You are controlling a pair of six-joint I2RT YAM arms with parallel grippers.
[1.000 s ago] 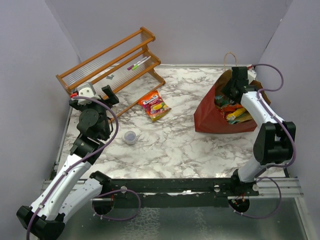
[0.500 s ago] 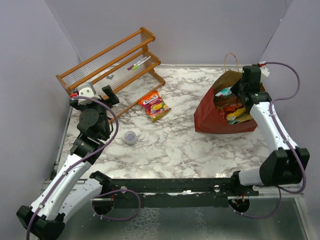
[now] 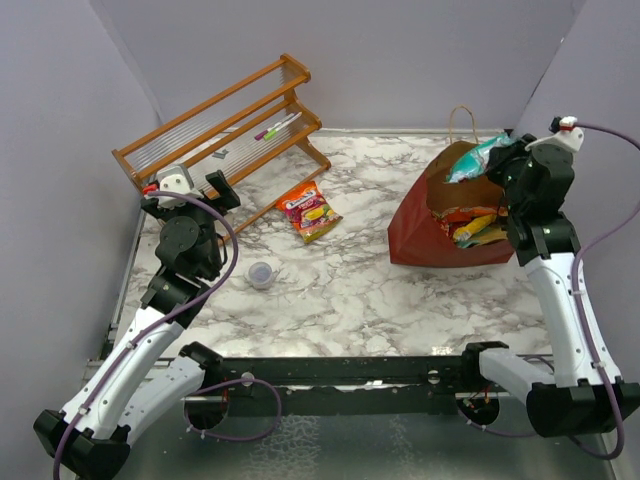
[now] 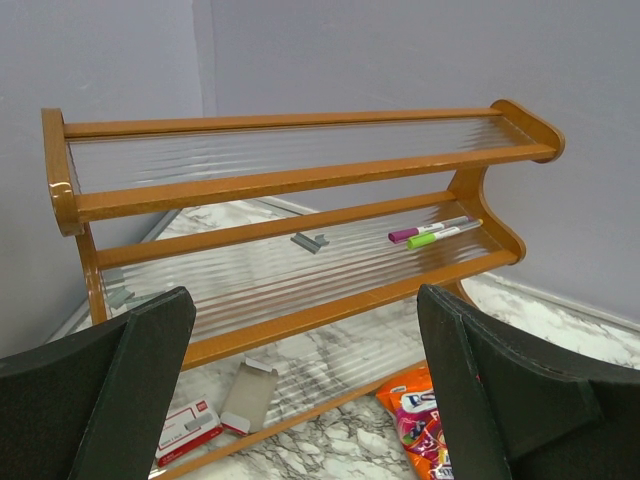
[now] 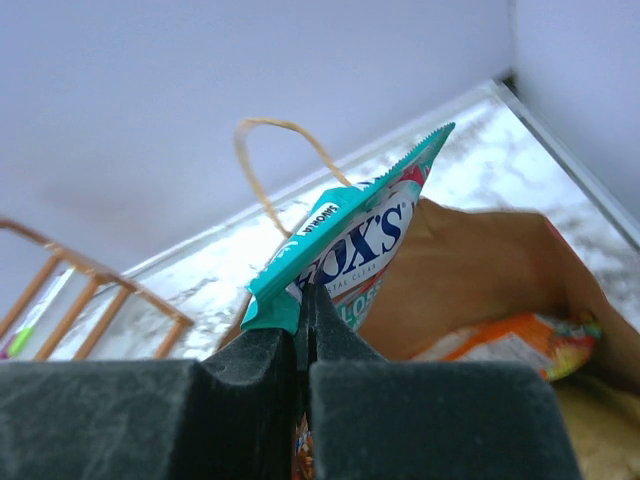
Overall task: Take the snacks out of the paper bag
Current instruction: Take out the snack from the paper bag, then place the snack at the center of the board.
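Snacks: teal Fox's packet [image 3: 478, 158] hangs above the open mouth of the paper bag [image 3: 420, 238], far right of the table; right gripper [image 3: 506, 158] is clenched on the packet's right-hand edge; long axis runs out from the claw, free end pointing left and slightly near; more packets [image 3: 470, 226] sit in the bag just below; one pink-orange packet [image 3: 308, 212] lies on the marble well to the left; left gripper [image 3: 190, 190] spread wide, empty, facing the wooden rack [image 3: 215, 125], well apart from the bag; right arm nearer; likely next: carry left past the bag, release.
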